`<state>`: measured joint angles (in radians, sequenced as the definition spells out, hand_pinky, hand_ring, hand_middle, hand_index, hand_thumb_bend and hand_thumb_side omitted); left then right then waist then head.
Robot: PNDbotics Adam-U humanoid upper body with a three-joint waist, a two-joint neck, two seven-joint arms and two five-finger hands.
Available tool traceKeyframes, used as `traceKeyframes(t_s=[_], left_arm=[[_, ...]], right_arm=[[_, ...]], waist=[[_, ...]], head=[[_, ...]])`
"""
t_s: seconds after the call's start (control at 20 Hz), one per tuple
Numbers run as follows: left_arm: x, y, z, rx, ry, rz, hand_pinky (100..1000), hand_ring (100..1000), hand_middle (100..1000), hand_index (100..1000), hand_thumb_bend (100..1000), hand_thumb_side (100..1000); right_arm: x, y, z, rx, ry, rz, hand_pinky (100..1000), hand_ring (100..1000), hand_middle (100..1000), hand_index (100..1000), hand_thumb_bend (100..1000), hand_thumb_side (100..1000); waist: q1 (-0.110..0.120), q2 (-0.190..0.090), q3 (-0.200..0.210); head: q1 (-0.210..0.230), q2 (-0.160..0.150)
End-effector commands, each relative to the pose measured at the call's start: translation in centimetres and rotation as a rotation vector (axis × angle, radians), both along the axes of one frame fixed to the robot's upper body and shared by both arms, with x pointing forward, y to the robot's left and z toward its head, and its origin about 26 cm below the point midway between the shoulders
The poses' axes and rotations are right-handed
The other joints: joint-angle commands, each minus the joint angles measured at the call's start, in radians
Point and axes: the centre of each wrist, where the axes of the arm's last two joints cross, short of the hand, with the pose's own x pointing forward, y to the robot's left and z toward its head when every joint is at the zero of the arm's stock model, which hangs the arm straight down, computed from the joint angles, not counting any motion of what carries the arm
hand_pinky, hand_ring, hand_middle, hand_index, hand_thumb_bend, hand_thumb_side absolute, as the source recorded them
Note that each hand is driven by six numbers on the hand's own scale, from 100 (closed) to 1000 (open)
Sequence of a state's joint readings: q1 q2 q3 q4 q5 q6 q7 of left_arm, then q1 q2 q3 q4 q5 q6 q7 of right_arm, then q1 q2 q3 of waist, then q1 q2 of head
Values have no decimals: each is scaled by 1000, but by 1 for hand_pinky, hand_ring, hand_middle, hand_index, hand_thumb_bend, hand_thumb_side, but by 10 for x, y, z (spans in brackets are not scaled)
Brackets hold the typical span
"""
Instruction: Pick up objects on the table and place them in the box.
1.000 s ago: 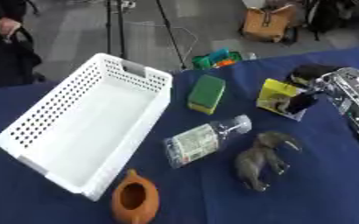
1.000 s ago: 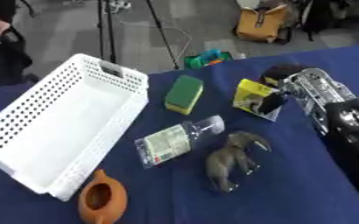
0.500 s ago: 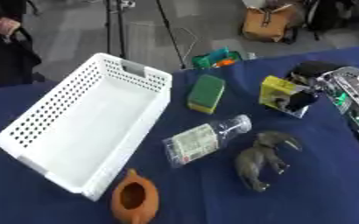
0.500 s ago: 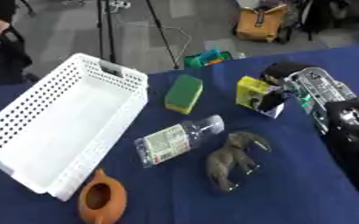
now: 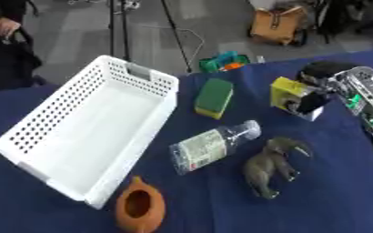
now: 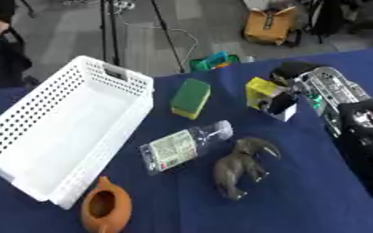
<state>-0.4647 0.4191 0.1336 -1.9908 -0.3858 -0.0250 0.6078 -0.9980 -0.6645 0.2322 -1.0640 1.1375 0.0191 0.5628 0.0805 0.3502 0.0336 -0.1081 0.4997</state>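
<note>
**On the table: nothing boxed yet**

Leftmost, my white box [image 5: 86,132] sits empty; clay pot [image 5: 139,211], bottle [image 5: 214,145], sponge [image 5: 214,97] and elephant [image 5: 275,166] wait outside. My right robot hand [image 6: 289,93] grips the yellow block [image 5: 289,93].

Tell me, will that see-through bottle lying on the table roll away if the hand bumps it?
Probably. The bottle lies on its side and looks round, so a sideways nudge could roll it. It looks empty, so likely light. The clear plastic may be slippery to hold.
</note>
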Motion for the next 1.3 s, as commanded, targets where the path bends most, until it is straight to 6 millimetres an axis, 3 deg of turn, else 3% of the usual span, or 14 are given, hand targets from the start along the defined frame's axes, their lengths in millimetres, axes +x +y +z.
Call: traceKeyframes(t_s=[0.05,0.7,1.05,1.1,1.15,1.3], left_arm=[[-2,1,9,13,-28,5,831,919,848,840,100,1000],[-2,1,10,18,-31,5,832,919,848,839,100,1000],[-2,1,10,22,-31,5,832,919,848,839,100,1000],[-2,2,10,22,-31,6,831,919,848,839,100,1000],[-2,2,10,22,-31,6,831,919,848,839,100,1000],[-2,2,10,23,-31,6,831,919,848,839,100,1000]], right_arm=[[-5,3,23,0,-61,15,964,772,310,423,100,523],[-9,16,41,12,-105,57,962,762,293,405,100,506],[-16,35,65,3,-155,130,963,758,288,397,100,503],[-17,37,68,2,-161,140,963,758,287,396,100,653],[-18,39,71,1,-167,150,963,758,287,396,100,503],[-22,46,79,-2,-184,171,963,757,287,395,100,501]], waist=[[-6,-33,0],[-24,-53,2],[-41,-72,2],[-43,-74,2],[-44,-76,2],[-49,-81,1]], head=[[4,1],[11,1],[20,8],[21,8],[21,9],[23,12]])
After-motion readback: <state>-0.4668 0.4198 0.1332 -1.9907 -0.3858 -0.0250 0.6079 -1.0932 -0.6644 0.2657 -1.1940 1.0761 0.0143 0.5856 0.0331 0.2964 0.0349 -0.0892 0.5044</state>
